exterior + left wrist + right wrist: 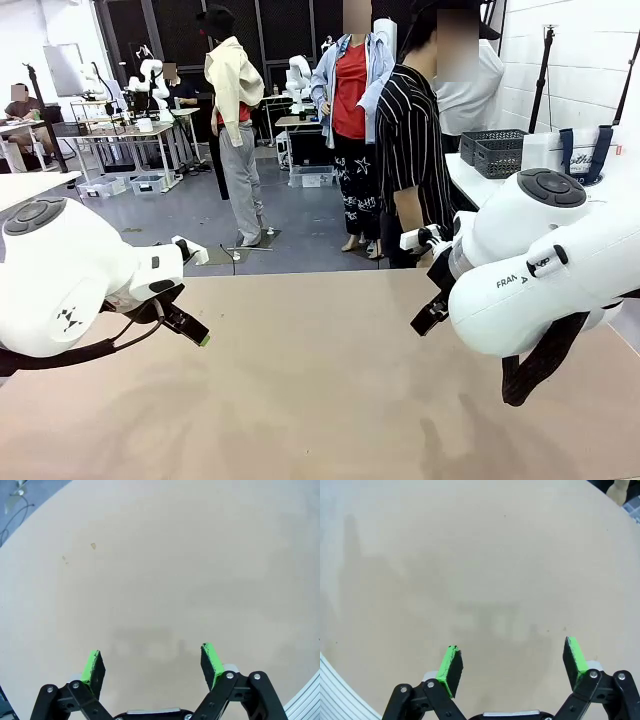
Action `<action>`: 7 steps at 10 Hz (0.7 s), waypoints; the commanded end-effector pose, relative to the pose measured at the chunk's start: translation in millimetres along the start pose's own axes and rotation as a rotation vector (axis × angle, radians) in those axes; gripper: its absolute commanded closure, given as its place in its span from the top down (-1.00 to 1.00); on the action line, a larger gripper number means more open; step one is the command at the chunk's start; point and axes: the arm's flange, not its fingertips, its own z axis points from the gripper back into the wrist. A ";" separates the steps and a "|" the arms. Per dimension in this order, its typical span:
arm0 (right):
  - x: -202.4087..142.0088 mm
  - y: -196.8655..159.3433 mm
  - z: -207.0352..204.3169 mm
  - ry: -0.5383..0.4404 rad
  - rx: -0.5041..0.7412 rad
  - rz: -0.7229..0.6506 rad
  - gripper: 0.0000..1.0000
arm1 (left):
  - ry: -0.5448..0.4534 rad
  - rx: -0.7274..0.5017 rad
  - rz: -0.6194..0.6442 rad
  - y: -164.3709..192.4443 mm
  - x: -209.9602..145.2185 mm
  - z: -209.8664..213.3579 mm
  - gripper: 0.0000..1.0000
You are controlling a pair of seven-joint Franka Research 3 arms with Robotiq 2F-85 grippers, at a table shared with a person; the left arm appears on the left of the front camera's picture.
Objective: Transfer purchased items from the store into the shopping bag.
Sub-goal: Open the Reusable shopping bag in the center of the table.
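Over bare beige tabletop (165, 565), my left gripper (152, 664) stands open with nothing between its green pads (93, 666). My right gripper (512, 664) is open too, also above bare table (470, 555). From the front, the left gripper (188, 324) hangs low at the left and the right gripper (432, 305) at the right. The store, a dark grey lattice basket (494, 152), sits on a white side table at the far right. Beside it stands the whitish shopping bag (560, 152) with navy straps (566, 150). The purchased items are out of view.
A person in a black striped shirt (408, 150) stands at the table's far edge, right of centre. My right arm's big white body (540, 260) covers part of the side table (462, 180). The table's metal rim (340, 690) shows in the right wrist view.
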 end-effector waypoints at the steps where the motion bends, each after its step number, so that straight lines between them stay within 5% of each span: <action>1: -0.1 -0.2 0.0 0.000 0.000 -0.002 1.00 | 0.000 0.000 0.002 0.9 -0.2 0.0 1.00; 5: 0.0 0.0 0.0 0.000 0.000 0.000 1.00 | 0.000 0.000 -0.001 -0.5 0.1 0.0 1.00; 7: 14.0 -18.8 29.8 -0.074 -0.075 -0.057 1.00 | -0.109 0.082 0.034 31.0 2.4 33.2 1.00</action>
